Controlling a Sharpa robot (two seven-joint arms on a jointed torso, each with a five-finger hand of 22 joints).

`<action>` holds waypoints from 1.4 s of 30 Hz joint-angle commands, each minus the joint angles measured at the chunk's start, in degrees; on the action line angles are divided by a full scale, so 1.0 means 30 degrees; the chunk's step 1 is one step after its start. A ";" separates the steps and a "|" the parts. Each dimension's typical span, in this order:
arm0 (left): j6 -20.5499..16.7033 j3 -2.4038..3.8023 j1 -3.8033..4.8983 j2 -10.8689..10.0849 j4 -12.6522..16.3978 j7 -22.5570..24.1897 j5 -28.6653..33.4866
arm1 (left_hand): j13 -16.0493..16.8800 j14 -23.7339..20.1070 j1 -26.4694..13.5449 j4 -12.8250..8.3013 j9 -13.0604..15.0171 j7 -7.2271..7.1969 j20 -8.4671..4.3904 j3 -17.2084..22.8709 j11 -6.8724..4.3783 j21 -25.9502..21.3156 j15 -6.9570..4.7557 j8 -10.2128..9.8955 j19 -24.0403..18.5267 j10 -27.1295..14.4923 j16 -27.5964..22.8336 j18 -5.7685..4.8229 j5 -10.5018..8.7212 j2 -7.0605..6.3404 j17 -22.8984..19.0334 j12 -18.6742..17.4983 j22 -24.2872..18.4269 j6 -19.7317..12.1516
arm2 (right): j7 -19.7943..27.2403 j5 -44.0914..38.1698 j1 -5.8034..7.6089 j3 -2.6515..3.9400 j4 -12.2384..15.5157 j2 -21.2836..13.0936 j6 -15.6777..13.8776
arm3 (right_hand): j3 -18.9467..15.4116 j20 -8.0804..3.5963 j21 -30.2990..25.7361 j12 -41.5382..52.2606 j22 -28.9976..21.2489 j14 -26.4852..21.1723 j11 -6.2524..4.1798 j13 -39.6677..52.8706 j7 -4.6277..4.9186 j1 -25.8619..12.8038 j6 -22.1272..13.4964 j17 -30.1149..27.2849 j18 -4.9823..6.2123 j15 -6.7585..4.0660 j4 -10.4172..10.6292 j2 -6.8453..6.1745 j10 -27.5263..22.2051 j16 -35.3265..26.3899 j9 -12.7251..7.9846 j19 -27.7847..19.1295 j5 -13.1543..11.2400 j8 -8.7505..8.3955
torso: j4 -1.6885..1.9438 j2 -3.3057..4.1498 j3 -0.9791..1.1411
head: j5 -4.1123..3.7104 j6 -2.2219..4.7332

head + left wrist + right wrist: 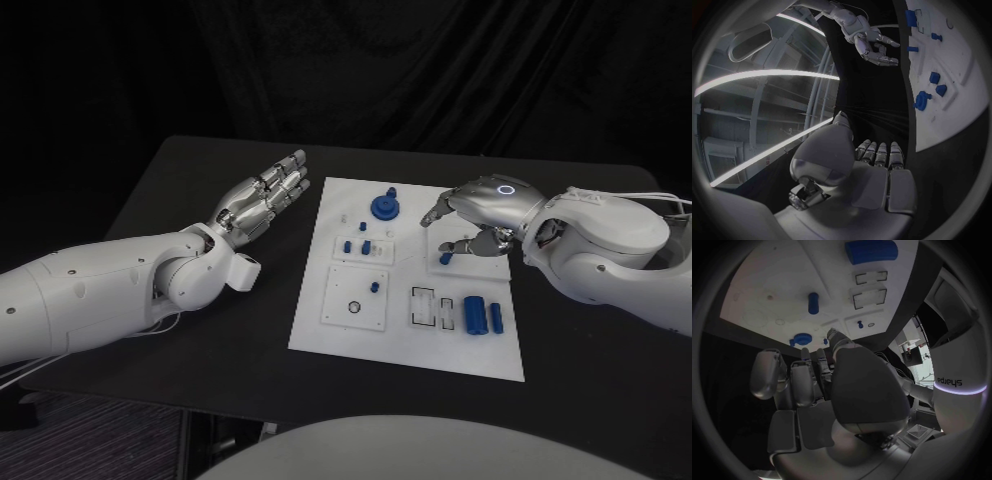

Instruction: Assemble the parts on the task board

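The white task board [411,330] lies in the middle of the black bench [173,190]. The left hand [264,198] hovers beside the board's left edge, fingers straight and slightly apart, holding nothing. The right hand [479,215] hovers over the board's upper right, fingers curled above a small blue peg [446,258]; whether it grips anything, I cannot tell. A blue round knob [385,206] stands near the board's top, and two blue cylinders [483,315] lie at lower right. "sharpa" reads on the right wrist [951,380].

My right hand [483,215] hangs over the far right of the task board [320,325]. My left hand [264,198] hangs over bare worktop [188,180] left of it.
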 commanded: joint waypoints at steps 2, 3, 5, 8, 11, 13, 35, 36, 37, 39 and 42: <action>0.0087 0.0018 -0.0051 0.0062 0.0008 0.1342 -0.0021 | -0.0029 0.0027 0.0212 -0.0031 0.0021 0.0056 0.0122 0.0104 0.0120 -0.0115 0.0127 0.0087 0.0017 -0.0032 -0.0069 -0.0203 0.0089 0.0055 -0.0022 -0.0127 -0.0017 0.0114 | -0.0553 0.0081 -0.0319 0.0004 -0.0192 -0.0161 0.0199 | 0.0000 -0.0137 0.0200 0.0120 0.3093 0.0192 -0.0226 -0.0144 0.0271 -0.0254 0.0624 0.0068 -0.0155 -0.0192 -0.0387 0.0187 0.1077 0.0098 0.0081 0.0154 0.0199 0.0145 | -0.0001 0.0005 0.0006 | -0.0054 0.0000; 0.0082 0.0018 -0.0054 0.0064 0.0003 0.1334 -0.0021 | -0.0029 0.0027 0.0212 -0.0031 0.0021 0.0056 0.0122 0.0104 0.0120 -0.0115 0.0127 0.0087 0.0017 -0.0032 -0.0069 -0.0203 0.0089 0.0055 -0.0022 -0.0127 -0.0017 0.0114 | -0.0550 0.0082 -0.0406 0.0004 -0.0247 -0.0183 0.0218 | 0.0001 -0.0165 0.0284 0.0125 0.3111 0.0197 -0.0265 -0.0170 0.0298 -0.0318 0.0684 0.0033 -0.0170 -0.0229 -0.0444 0.0202 0.1266 0.0083 0.0086 0.0181 0.0197 0.0129 | -0.0005 0.0005 0.0004 | -0.0048 0.0000; 0.0066 0.0018 -0.0062 0.0066 -0.0006 0.1329 -0.0021 | -0.0029 0.0027 0.0253 -0.0006 0.0021 0.0088 0.0172 0.0152 0.0145 -0.0114 0.0158 0.0088 0.0017 -0.0032 -0.0069 -0.0182 0.0113 0.0140 -0.0022 -0.0127 -0.0016 0.0124 | -0.0548 0.0083 -0.0560 0.0003 -0.0329 -0.0204 0.0265 | -0.0023 -0.0227 0.0348 0.0103 0.3119 0.0225 -0.0334 -0.0224 0.0480 -0.0530 0.0767 0.0016 -0.0178 -0.0293 -0.0477 0.0243 0.1549 0.0069 0.0091 0.0203 0.0151 0.0083 | 0.0014 0.0017 0.0010 | -0.0088 0.0000; 0.0057 0.0018 -0.0076 0.0075 -0.0021 0.1328 -0.0021 | -0.0029 0.0027 0.0258 -0.0002 0.0020 0.0093 0.0179 0.0162 0.0150 -0.0112 0.0165 0.0087 0.0020 -0.0032 -0.0069 -0.0178 0.0118 0.0160 -0.0022 -0.0127 -0.0010 0.0119 | -0.0531 0.0084 -0.0803 0.0003 -0.0476 -0.0195 0.0333 | -0.0045 -0.0279 0.0545 0.0011 0.3163 0.0299 -0.0379 -0.0301 0.0795 -0.0750 0.0797 0.0115 -0.0216 -0.0339 -0.0523 0.0278 0.1718 0.0095 0.0082 0.0274 0.0130 -0.0004 | 0.0022 0.0008 0.0029 | -0.0085 0.0000; 0.0065 0.0018 -0.0094 0.0086 -0.0027 0.1327 -0.0021 | -0.0029 0.0027 0.0269 -0.0001 0.0020 0.0099 0.0193 0.0175 0.0156 -0.0111 0.0172 0.0087 0.0021 -0.0032 -0.0069 -0.0173 0.0131 0.0182 -0.0022 -0.0127 -0.0008 0.0119 | -0.0502 0.0084 -0.0990 0.0003 -0.0637 -0.0143 0.0391 | -0.0028 -0.0325 0.0593 0.0028 0.3169 0.0328 -0.0448 -0.0318 0.0948 -0.0840 0.0808 0.0086 -0.0221 -0.0397 -0.0605 0.0312 0.2029 0.0077 0.0074 0.0296 0.0143 -0.0074 | 0.0041 0.0016 0.0030 | -0.0057 0.0000; 0.0077 0.0018 -0.0107 0.0090 -0.0024 0.1322 -0.0021 | -0.0029 0.0027 0.0277 0.0000 0.0020 0.0104 0.0204 0.0185 0.0161 -0.0110 0.0178 0.0086 0.0021 -0.0032 -0.0069 -0.0170 0.0140 0.0200 -0.0022 -0.0127 -0.0006 0.0119 | -0.0482 0.0084 -0.1091 0.0003 -0.0734 -0.0105 0.0428 | 0.0000 -0.0362 0.0574 0.0027 0.3160 0.0344 -0.0499 -0.0328 0.1056 -0.0879 0.0809 0.0072 -0.0216 -0.0439 -0.0676 0.0342 0.2238 0.0063 0.0066 0.0292 0.0151 -0.0125 | 0.0042 0.0023 0.0020 | -0.0043 0.0000; 0.0223 0.0017 -0.0188 0.0089 -0.0044 0.1213 -0.0021 | -0.0029 0.0027 0.0445 -0.0038 0.0027 0.0192 0.0392 0.0273 0.0237 -0.0095 0.0294 0.0095 0.0035 -0.0032 -0.0069 -0.0104 0.0289 0.0289 -0.0022 -0.0127 0.0027 0.0164 | -0.0122 0.0085 -0.1612 0.0003 -0.1571 0.0420 0.0678 | 0.2659 -0.0762 0.0568 -0.1544 0.3144 0.0358 -0.0939 -0.0787 0.1872 -0.0437 0.3081 -0.0204 -0.0213 -0.0859 -0.2018 0.0040 0.5533 -0.0186 0.0445 0.0238 0.2785 0.0158 | -0.0008 0.0030 0.0011 | 0.0029 0.0000; 0.0224 0.0017 -0.0189 0.0089 -0.0045 0.1212 -0.0021 | -0.0029 0.0027 0.0445 -0.0038 0.0027 0.0192 0.0392 0.0273 0.0237 -0.0095 0.0294 0.0095 0.0035 -0.0032 -0.0069 -0.0104 0.0289 0.0289 -0.0022 -0.0127 0.0027 0.0164 | -0.0119 0.0085 -0.1614 0.0003 -0.1579 0.0424 0.0678 | 0.2698 -0.0767 0.0559 -0.1563 0.3141 0.0356 -0.0947 -0.0792 0.1865 -0.0433 0.3102 -0.0208 -0.0210 -0.0860 -0.2037 0.0035 0.5558 -0.0189 0.0454 0.0234 0.2785 0.0162 | -0.0008 0.0031 0.0011 | 0.0029 0.0000; 0.0230 0.0017 -0.0193 0.0089 -0.0050 0.1207 -0.0021 | -0.0029 0.0027 0.0470 -0.0045 0.0026 0.0201 0.0417 0.0281 0.0246 -0.0094 0.0312 0.0094 0.0036 -0.0032 -0.0069 -0.0095 0.0317 0.0290 -0.0022 -0.0127 0.0030 0.0161 | -0.0106 0.0085 -0.1624 0.0003 -0.1614 0.0444 0.0678 | 0.2824 -0.0782 0.0568 -0.1625 0.3143 0.0351 -0.0965 -0.0806 0.1841 -0.0423 0.3189 -0.0224 -0.0212 -0.0876 -0.2099 0.0016 0.5648 -0.0199 0.0490 0.0234 0.2776 0.0186 | -0.0004 0.0026 0.0008 | 0.0025 0.0000; 0.0241 0.0016 -0.0201 0.0090 -0.0059 0.1200 -0.0021 | -0.0029 0.0027 0.0476 -0.0047 0.0026 0.0204 0.0422 0.0283 0.0248 -0.0093 0.0315 0.0094 0.0037 -0.0032 -0.0069 -0.0093 0.0324 0.0290 -0.0022 -0.0127 0.0032 0.0161 | -0.0091 0.0085 -0.1642 0.0003 -0.1660 0.0471 0.0700 | 0.3079 -0.0816 0.0572 -0.1730 0.3144 0.0349 -0.1014 -0.0825 0.1794 -0.0375 0.3355 -0.0229 -0.0211 -0.0914 -0.2250 -0.0007 0.5857 -0.0209 0.0568 0.0231 0.2775 0.0235 | 0.0007 0.0022 0.0005 | 0.0009 0.0000; 0.0279 0.0016 -0.0221 0.0112 -0.0079 0.1187 -0.0021 | -0.0029 0.0027 0.0559 -0.0072 0.0025 0.0221 0.0489 0.0309 0.0268 -0.0091 0.0352 0.0093 0.0039 -0.0032 -0.0069 -0.0066 0.0421 0.0286 -0.0022 -0.0127 0.0035 0.0159 | -0.0081 0.0085 -0.1675 0.0003 -0.1725 0.0513 0.0750 | 0.3346 -0.0859 0.0562 -0.1824 0.3140 0.0344 -0.1080 -0.0827 0.1734 -0.0369 0.3558 -0.0257 -0.0207 -0.0968 -0.2416 -0.0030 0.6173 -0.0229 0.0673 0.0222 0.2755 0.0300 | 0.0020 -0.0003 0.0002 | 0.0008 0.0000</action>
